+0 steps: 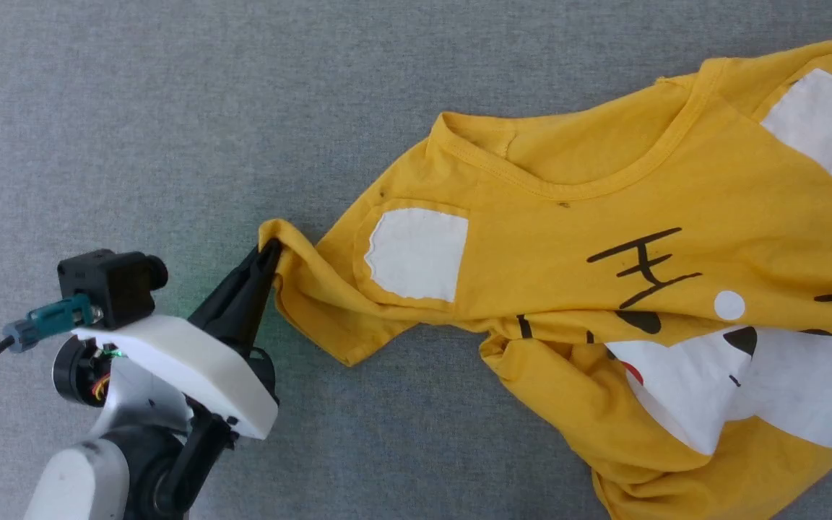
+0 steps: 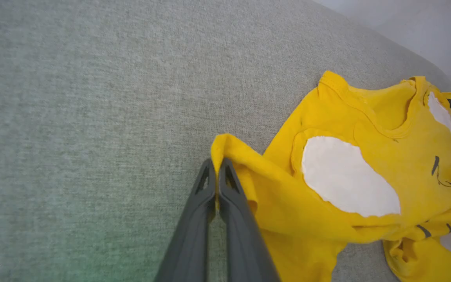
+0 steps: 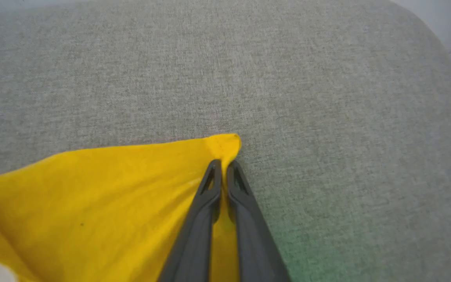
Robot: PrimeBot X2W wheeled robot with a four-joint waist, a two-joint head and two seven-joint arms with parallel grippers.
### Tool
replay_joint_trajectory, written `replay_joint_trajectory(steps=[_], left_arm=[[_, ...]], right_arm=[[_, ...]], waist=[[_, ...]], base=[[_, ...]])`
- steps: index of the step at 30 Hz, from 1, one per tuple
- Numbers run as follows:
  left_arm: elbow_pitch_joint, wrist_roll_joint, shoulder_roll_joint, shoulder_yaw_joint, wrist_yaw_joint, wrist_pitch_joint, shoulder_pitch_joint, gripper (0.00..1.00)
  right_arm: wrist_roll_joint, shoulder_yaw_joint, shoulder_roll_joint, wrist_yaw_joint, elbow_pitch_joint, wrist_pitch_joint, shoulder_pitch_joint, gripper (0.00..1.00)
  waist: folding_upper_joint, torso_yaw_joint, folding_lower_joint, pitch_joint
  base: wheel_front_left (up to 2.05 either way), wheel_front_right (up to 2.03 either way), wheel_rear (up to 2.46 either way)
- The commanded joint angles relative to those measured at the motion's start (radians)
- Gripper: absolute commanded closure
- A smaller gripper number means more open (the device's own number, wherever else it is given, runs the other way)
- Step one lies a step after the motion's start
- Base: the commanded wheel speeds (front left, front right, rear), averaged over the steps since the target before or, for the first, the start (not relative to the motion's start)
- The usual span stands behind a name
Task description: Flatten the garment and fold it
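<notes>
The garment [image 1: 575, 238], a bright yellow T-shirt with white patches, black strokes and a red dot, lies crumpled across the right of the grey surface, collar toward the top. My left gripper [image 1: 269, 253] is shut on the tip of its left sleeve, which is drawn out to the left; in the left wrist view the fingers [image 2: 231, 188] pinch that sleeve corner of the garment [image 2: 327, 219]. In the right wrist view my right gripper [image 3: 224, 163] is closing on a pointed yellow corner of the garment [image 3: 104, 196], stretched taut toward it.
Grey woven cloth [image 1: 170, 108] covers the whole work surface, with bare room to the left and top. The surface's rounded far edge [image 3: 441, 43] shows in the right wrist view, with pale floor beyond.
</notes>
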Motion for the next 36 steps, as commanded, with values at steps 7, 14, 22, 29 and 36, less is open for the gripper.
replay_joint_trajectory(steps=[7, 14, 22, 29, 36], left_arm=[[0.024, 0.005, -0.007, 0.016, -0.002, -0.034, -0.046, 1.00], [0.115, 0.047, -0.002, 0.038, -0.036, -0.152, -0.146, 1.00], [0.265, 0.125, 0.042, 0.042, -0.053, -0.198, -0.349, 1.00], [0.372, 0.164, 0.094, 0.021, -0.082, -0.164, -0.498, 1.00], [0.382, 0.157, 0.134, 0.013, -0.109, -0.097, -0.589, 1.00]], right_arm=[[0.019, 0.031, 0.023, -0.002, 0.001, -0.036, 0.013, 1.00], [0.103, 0.090, 0.035, -0.002, -0.056, -0.079, 0.040, 1.00], [0.144, 0.142, 0.038, -0.002, -0.136, -0.132, 0.011, 1.00], [0.146, 0.186, 0.043, -0.002, -0.152, -0.160, -0.047, 1.00], [0.175, 0.249, 0.040, -0.002, -0.193, -0.109, -0.079, 1.00]], waist=[[-0.0001, -0.027, 0.0000, -0.056], [-0.0001, -0.065, 0.0000, -0.177], [-0.0001, -0.113, 0.0000, -0.328], [-0.0001, -0.148, 0.0000, -0.453], [-0.0001, -0.175, 0.0000, -0.564]], base=[[0.00, 0.00, 0.00], [0.00, 0.00, 0.00], [0.00, 0.00, 0.00], [0.00, 0.00, 0.00], [0.00, 0.00, 0.00]])
